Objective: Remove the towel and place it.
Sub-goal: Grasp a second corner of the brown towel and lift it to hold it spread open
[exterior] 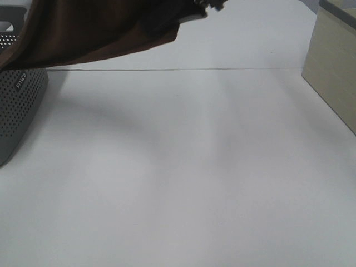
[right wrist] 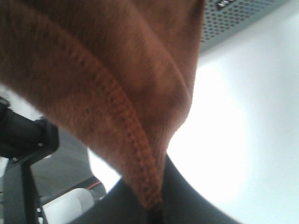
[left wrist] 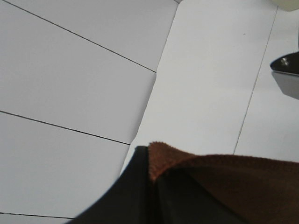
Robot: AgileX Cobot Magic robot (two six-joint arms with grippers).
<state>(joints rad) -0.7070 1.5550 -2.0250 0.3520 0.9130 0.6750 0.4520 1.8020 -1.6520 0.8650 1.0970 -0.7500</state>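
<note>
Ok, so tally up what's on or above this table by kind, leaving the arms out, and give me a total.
brown towel: 1
grey basket: 1
beige box: 1
Total: 3

White tabletop point(exterior: 183, 178) lay open between perforated grey plastic basket point(exterior: 16, 105) and pale beige box point(exterior: 334, 67); dark brown towel point(exterior: 100, 28) overhung the basket.
</note>
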